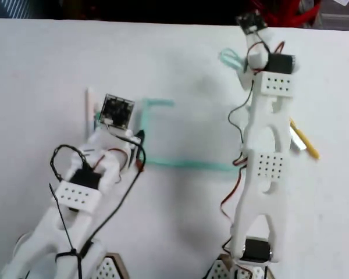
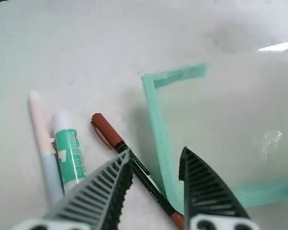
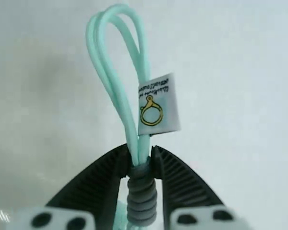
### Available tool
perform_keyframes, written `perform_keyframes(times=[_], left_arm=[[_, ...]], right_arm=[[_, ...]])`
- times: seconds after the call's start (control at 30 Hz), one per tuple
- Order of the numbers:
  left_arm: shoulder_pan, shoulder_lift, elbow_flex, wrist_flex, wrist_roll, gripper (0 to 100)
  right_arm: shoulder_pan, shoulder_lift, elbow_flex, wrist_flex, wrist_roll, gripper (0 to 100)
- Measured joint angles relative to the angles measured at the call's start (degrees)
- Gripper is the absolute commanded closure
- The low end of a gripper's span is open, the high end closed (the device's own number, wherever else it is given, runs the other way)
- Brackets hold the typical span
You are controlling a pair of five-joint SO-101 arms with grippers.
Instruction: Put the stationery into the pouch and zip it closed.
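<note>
Table: white, carrying both arms and all the stationery.
Pouch: clear with mint-green edging, lying flat at the table's centre; the left wrist view shows a corner of the edging.
Cord loop: mint, at the pouch's 1 o'clock corner, rising out of a ribbed grey pull; a small white tag hangs on it.
Right gripper: pinching the cord loop just above the grey pull; in the high view it sits at 1 o'clock.
Left gripper: partly open and holding nothing, at the pouch's 9 o'clock edge.
Brown pen: outside the pouch, just beside the green edging, its dark barrel running between the left gripper's fingers.
Glue stick: green label, white cap, next to the brown pen.
Pale pen: pinkish-white, just beside the glue stick; at 9 o'clock from the pouch.
Yellow pencil: at 3 o'clock from the pouch, past the right arm.
</note>
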Motion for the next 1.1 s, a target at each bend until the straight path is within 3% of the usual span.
perform_keyframes(times=[0.2, 0.43, 0.6, 0.77, 0.93, 1.1], left_arm=[[0.79, 0.00, 0.00, 2.46, 0.00, 80], [0.70, 0.00, -4.75, 12.48, 0.00, 80], [3.60, -5.98, -10.20, 21.71, 0.00, 79], [4.66, -20.57, -16.44, 31.38, -1.14, 77], [11.52, -34.46, -17.67, 38.24, -8.44, 75], [19.87, -37.10, -14.42, 38.59, -8.44, 75]], right_arm=[[0.26, -12.66, 0.97, 2.37, 0.00, 98.1], [-0.97, -34.29, 4.92, 2.37, 0.00, 98.1], [-7.30, -51.34, 14.33, 2.37, 0.00, 98.1], [-14.51, -65.14, 28.40, 2.37, 0.00, 98.1], [-21.10, -76.13, 42.55, 2.37, 0.00, 98.1], [-26.90, -81.93, 51.87, 2.37, -1.67, 98.1]])
